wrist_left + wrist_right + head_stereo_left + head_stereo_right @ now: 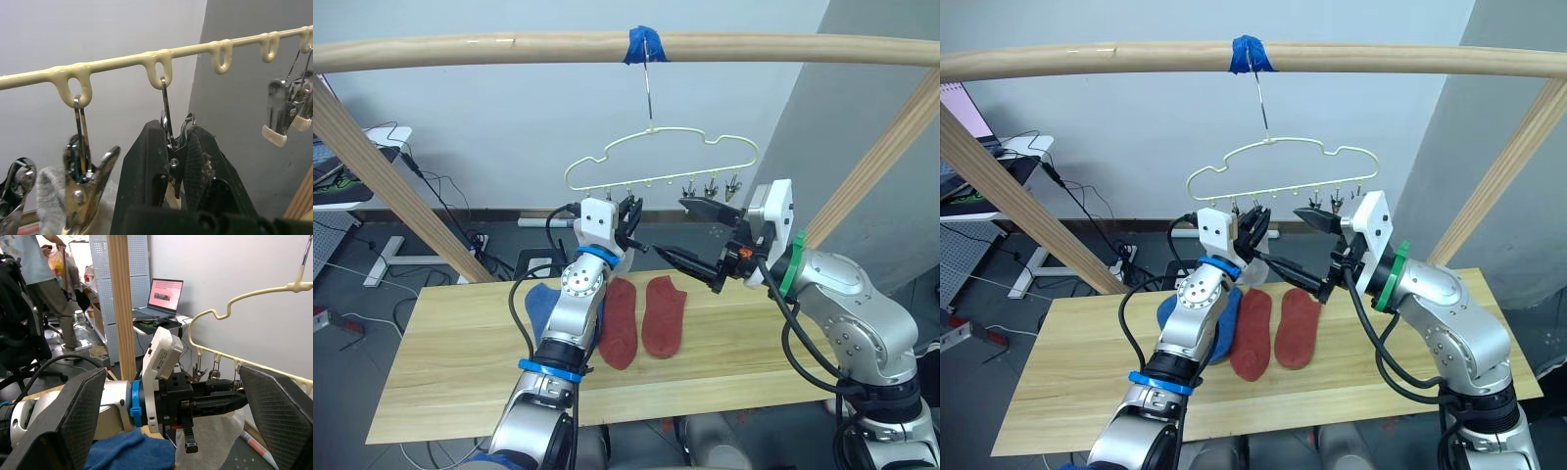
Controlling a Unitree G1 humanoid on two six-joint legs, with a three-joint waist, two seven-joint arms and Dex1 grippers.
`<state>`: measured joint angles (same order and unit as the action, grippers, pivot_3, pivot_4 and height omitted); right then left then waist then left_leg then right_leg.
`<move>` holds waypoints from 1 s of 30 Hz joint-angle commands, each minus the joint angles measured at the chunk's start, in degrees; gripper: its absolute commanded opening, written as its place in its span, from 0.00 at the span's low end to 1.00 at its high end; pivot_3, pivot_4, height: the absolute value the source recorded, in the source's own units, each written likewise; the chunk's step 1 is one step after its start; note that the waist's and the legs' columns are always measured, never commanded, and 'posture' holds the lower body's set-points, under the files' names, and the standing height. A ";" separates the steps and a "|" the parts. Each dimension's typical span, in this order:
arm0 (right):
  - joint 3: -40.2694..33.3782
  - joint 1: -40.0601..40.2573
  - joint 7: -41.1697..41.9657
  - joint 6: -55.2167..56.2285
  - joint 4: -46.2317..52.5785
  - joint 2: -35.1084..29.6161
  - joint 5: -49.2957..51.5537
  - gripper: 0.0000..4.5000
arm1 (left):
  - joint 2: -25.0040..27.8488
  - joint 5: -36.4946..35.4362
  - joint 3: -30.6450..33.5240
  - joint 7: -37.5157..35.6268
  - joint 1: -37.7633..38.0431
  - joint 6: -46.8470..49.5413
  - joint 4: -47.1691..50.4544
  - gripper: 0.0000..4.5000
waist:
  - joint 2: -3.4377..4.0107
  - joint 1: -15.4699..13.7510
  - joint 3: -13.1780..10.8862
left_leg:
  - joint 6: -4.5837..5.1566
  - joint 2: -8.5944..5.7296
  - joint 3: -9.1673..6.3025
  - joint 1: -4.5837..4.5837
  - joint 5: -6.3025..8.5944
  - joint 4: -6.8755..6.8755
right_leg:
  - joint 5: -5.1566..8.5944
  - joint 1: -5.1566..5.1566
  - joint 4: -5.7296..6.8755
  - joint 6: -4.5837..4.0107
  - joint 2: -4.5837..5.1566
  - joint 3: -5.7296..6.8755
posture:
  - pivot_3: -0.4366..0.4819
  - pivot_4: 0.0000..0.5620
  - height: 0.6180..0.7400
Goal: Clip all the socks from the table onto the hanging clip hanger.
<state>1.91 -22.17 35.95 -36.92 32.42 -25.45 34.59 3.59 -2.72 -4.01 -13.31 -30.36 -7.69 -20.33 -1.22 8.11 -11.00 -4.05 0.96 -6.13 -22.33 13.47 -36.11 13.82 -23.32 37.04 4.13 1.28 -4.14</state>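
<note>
Under the pale wire clip hanger, the left gripper pinches one metal clip.

Behind its black fingers, a light grey sock is half hidden. Two rust-red socks lie flat on the plank table, and blue socks sit partly behind the left arm. The right gripper has its textured jaws spread wide, holding nothing.

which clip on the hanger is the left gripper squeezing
The clip on the second loop from the end of the clip hanger, caught between the left gripper fingers. The neighbouring clip hangs free beside it.
</note>
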 commanded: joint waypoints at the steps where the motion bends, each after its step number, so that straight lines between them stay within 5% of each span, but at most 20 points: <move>1: 0.94 1.71 -1.15 0.43 -0.65 -0.69 -1.95 1.00 | 0.08 -1.00 0.58 -0.75 -0.19 1.00 4.49 0.07 | 0.00 -0.04 0.00 | 0.00 0.00 0.00 0.00 0.00 0.00 | 0.00 0.00 0.00 0.00 0.00 0.00 | 0.26 0.29 1.00; 10: 6.17 4.69 -1.80 4.55 -7.80 -0.76 -11.17 1.00 | 3.31 -5.91 1.13 -5.64 2.13 15.18 15.29 0.07 | 0.03 -0.10 -0.02 | 0.00 0.00 -0.01 0.03 -0.01 0.00 | 0.00 -0.01 0.06 0.00 0.00 0.00 | 0.30 0.31 1.00; 25: 1.48 1.05 -1.36 2.67 -2.37 2.19 -2.71 1.00 | 2.50 -0.84 -0.75 -4.62 2.39 8.90 9.86 0.07 | 0.03 -0.19 -0.02 | 0.01 0.00 -0.02 0.02 -0.01 0.01 | 0.00 0.01 0.02 0.00 0.00 0.01 | 0.28 0.31 1.00; 30: 1.71 1.23 -1.33 2.72 -1.97 1.59 -3.07 1.00 | 2.53 -0.43 -0.60 -4.77 2.03 7.66 9.09 0.42 | 0.03 -0.17 -0.02 | 0.01 0.00 -0.03 0.02 -0.01 0.01 | 0.00 0.01 0.02 0.00 0.00 0.01 | 0.27 0.31 1.00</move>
<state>4.84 -20.61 34.79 -34.48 27.86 -23.64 30.49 6.32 -3.51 -4.39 -18.15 -27.42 1.50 -11.93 -1.19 7.94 -11.02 -4.04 0.96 -6.15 -22.32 13.47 -36.11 13.82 -23.31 37.06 4.13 1.28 -4.14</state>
